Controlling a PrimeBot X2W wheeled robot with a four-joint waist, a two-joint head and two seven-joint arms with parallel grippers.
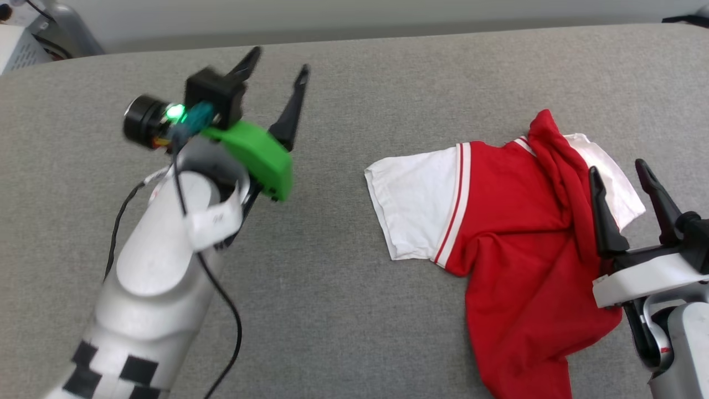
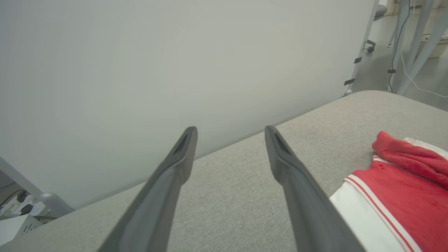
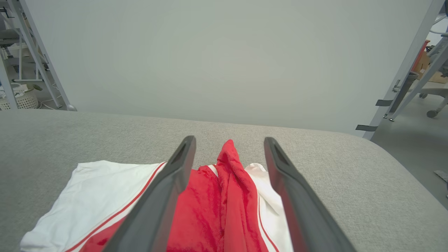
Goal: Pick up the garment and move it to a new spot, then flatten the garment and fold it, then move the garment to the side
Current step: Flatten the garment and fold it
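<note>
Lying rumpled on the right of the counter [image 1: 354,288], the garment [image 1: 509,221] has a red fold bunched over one sleeve. Above it, the spread right gripper [image 1: 616,166] could pinch several layers at once. Also spread, the left gripper [image 1: 279,59] hovers well apart.

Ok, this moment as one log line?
garment crumpled on grey surface | left gripper jaws open, empty, beside garment | right gripper jaws open over garment's bunched red fold
</note>
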